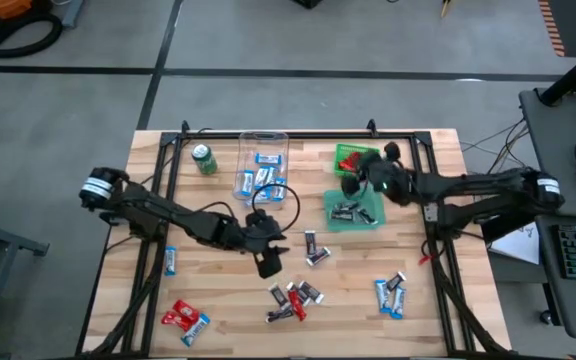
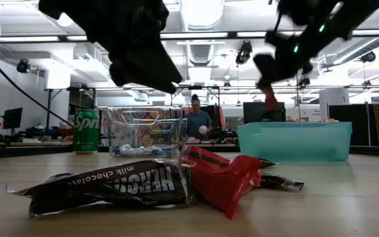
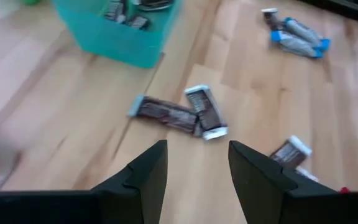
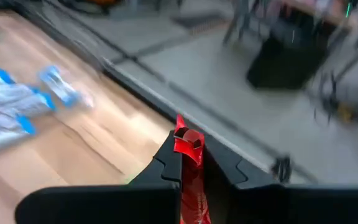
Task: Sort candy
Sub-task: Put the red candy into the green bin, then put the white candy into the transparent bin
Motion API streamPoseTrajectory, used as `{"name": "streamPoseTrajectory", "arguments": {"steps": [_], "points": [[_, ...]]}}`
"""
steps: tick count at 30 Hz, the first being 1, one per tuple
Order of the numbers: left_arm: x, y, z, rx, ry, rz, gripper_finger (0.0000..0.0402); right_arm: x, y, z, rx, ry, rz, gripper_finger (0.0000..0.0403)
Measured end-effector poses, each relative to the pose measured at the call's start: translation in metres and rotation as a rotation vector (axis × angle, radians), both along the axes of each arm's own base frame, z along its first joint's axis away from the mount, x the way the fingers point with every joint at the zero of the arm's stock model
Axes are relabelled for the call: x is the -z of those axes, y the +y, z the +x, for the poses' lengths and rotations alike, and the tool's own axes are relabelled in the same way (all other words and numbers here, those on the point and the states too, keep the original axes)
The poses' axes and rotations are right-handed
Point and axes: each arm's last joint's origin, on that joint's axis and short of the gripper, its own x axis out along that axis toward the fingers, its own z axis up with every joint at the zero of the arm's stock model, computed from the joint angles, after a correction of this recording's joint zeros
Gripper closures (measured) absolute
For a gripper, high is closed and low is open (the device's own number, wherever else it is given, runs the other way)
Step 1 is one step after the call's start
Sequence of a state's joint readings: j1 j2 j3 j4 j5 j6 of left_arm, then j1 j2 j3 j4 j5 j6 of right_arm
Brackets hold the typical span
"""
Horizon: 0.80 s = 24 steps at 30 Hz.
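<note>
The candy is scattered all over: a black-and-silver pair (image 1: 314, 249) mid-table, a mixed heap (image 1: 293, 300) at 6 o'clock, blue ones (image 1: 391, 294) at 4 o'clock, more (image 1: 185, 318) at 7. The right gripper (image 4: 190, 163) is clamped on a red bar (image 4: 190, 155) above the green bin (image 1: 348, 157) at 1 o'clock, I think, though the wrist view is blurry. A poor release could miss that bin. The left gripper (image 3: 196, 168), fingers apart and empty, hovers near the dark pair; they touch, so it could grab both or nudge one away
</note>
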<state>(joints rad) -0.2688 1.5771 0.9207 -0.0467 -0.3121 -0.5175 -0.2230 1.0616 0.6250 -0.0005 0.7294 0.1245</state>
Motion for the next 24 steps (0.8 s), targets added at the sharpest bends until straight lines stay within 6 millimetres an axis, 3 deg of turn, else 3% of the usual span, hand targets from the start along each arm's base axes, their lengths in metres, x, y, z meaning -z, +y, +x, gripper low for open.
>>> {"name": "streamPoseTrajectory", "arguments": {"steps": [4, 8, 18, 24], "points": [[0.0, 0.0, -0.002, -0.012, 0.014, 0.016, 0.0249, 0.018, -0.038, -0.006, 0.075, 0.021, 0.128, 0.037], [0.002, -0.001, -0.002, -0.008, 0.027, 0.021, 0.0249, 0.031, -0.057, -0.008, 0.085, 0.039, 0.204, 0.0333], [0.01, -0.002, -0.005, -0.032, 0.087, 0.007, 0.0249, 0.032, -0.061, -0.009, 0.082, 0.034, 0.222, 0.0236], [0.02, -0.002, -0.021, -0.17, 0.272, -0.084, 0.0249, 0.025, -0.054, -0.009, -0.061, -0.067, 0.331, 0.021]]}}
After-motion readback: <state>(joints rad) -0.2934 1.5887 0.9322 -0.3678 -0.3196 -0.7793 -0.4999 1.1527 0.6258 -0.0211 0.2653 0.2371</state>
